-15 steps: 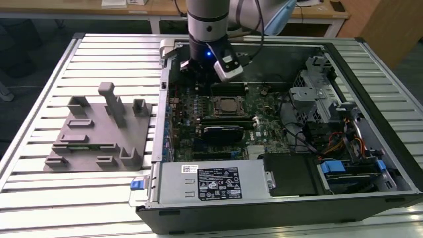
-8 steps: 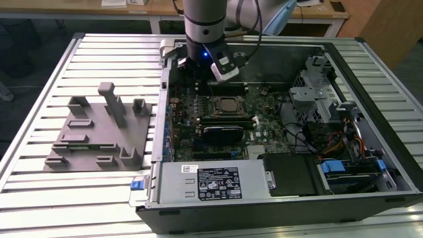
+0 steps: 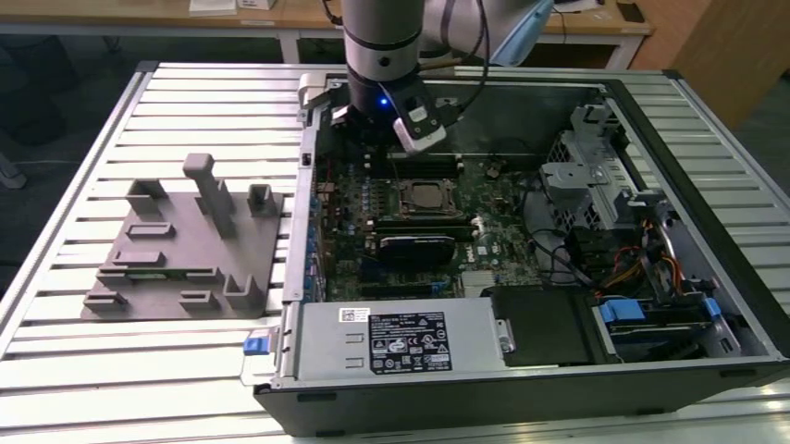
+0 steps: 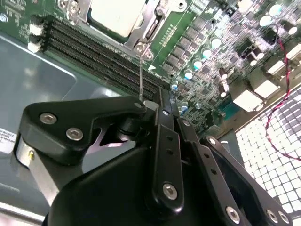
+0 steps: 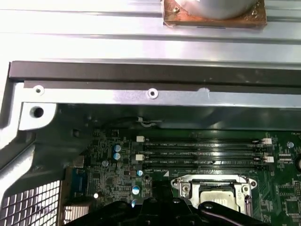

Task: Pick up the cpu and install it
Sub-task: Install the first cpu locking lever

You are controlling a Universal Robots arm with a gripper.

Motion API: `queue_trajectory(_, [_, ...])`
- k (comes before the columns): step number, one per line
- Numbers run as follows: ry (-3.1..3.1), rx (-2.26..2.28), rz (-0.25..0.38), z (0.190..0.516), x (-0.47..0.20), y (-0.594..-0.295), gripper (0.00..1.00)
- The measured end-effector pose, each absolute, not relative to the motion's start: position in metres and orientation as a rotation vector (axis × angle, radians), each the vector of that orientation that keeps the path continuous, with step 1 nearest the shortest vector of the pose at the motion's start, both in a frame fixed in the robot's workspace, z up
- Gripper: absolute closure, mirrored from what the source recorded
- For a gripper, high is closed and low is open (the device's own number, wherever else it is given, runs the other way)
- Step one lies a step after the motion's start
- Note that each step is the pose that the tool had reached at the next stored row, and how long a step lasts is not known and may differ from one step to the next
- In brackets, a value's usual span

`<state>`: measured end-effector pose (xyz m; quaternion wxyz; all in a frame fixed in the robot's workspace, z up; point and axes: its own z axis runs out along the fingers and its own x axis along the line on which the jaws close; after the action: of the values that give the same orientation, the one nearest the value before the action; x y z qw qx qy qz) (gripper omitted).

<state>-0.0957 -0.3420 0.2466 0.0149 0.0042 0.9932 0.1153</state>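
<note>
In the second wrist view the gripper (image 4: 160, 106) is looming closest, its black linkage bars and bolt heads running up to a point where the fingers are meeting. The jaws are pressed together with nothing between them. Just beyond the tip, a thin metal lever (image 4: 140, 70) is standing up from the edge of the socket frame (image 4: 150, 30), and the cpu (image 4: 115, 14) is lying flat inside that frame, its pale silvery top facing up. Dark memory slots (image 4: 94, 54) are running alongside the socket, between it and the grey chassis wall.

In the first wrist view the black gripper body (image 5: 164, 212) is sitting at the near edge, with the socket frame (image 5: 181, 188) and the cpu (image 5: 216, 193) just past it, then the memory slots (image 5: 202, 150), then the metal rim of the case (image 5: 150, 94).

In the exterior view the computer case (image 3: 691, 370) is lying open on a slatted table (image 3: 124, 388), and the arm (image 3: 385, 46) is reaching down into its far end, the gripper (image 3: 370, 125) hanging above the motherboard (image 3: 370, 199) a little beyond the socket. The cpu (image 3: 426, 194) is resting in the socket near the board's middle. On the exterior view's left, a grey fixture (image 3: 185, 250) is sitting on the table beside the case.
</note>
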Motion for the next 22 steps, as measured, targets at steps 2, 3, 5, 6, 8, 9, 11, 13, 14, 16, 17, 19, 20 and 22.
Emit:
queue_trajectory(2, [3.091, 0.014, 0.369, 0.247, -0.095, -0.342, 0.89])
queue_trajectory(3, [3.092, 0.014, 0.37, 0.247, -0.093, -0.342, 0.89])
queue_trajectory(5, [3.095, 0.014, 0.37, 0.247, -0.087, -0.342, 0.89])
queue_trajectory(6, [3.097, 0.015, 0.37, 0.247, -0.084, -0.342, 0.89])
queue_trajectory(8, [3.1, 0.015, 0.371, 0.247, -0.076, -0.342, 0.89])
queue_trajectory(9, [3.101, 0.015, 0.371, 0.247, -0.072, -0.342, 0.89])
queue_trajectory(11, [3.102, 0.016, 0.371, 0.247, -0.063, -0.342, 0.89])
queue_trajectory(13, [3.102, 0.016, 0.371, 0.247, -0.056, -0.342, 0.89])
queue_trajectory(14, [3.103, 0.018, 0.365, 0.247, -0.054, -0.342, 0.89])
queue_trajectory(16, [3.103, 0.026, 0.343, 0.247, -0.053, -0.342, 0.89])
queue_trajectory(17, [3.102, 0.031, 0.335, 0.247, -0.053, -0.342, 0.89])
queue_trajectory(19, [3.094, 0.048, 0.329, 0.246, -0.053, -0.342, 0.89])
queue_trajectory(20, [3.087, 0.056, 0.327, 0.246, -0.053, -0.342, 0.89])
queue_trajectory(22, [3.07, 0.073, 0.324, 0.246, -0.053, -0.342, 0.89])
